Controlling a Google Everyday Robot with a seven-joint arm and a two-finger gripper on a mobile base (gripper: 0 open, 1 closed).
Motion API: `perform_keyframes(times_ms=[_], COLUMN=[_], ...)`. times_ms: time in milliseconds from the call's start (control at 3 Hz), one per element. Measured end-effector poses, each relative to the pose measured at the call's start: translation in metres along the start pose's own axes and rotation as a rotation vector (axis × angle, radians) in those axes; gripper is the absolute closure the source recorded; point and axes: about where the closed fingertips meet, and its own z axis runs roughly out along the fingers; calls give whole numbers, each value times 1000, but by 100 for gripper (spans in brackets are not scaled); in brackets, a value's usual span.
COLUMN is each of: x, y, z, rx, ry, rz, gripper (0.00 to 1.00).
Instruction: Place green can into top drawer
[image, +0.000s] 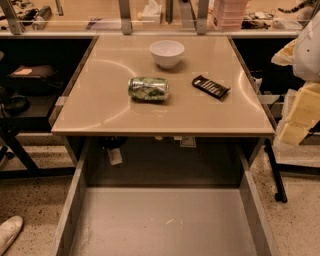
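The green can (148, 89) lies on its side near the middle of the beige table top (100, 110), with a green and white mottled label and silver ends. The top drawer (165, 220) is pulled out below the table's front edge; its flat grey scuffed bottom holds nothing. My arm comes in at the right edge of the camera view, and the gripper (296, 117) hangs there, beside the table's right side and well right of the can. It holds nothing that I can see.
A white bowl (167, 52) stands behind the can. A flat black packet (210, 86) lies to the can's right. Shelves with clutter run along the back. A white shoe (9, 231) shows on the floor at lower left.
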Motion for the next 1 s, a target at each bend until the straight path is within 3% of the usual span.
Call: perform_keyframes(times_ms=[333,667,1000], x=[-2,-50,-50], y=[-2,-38,-38], z=[0,42,42], rx=[8,-5,-5], ry=[-6,-60,-60], rz=[-3,-82,-82], gripper=[0,0,0])
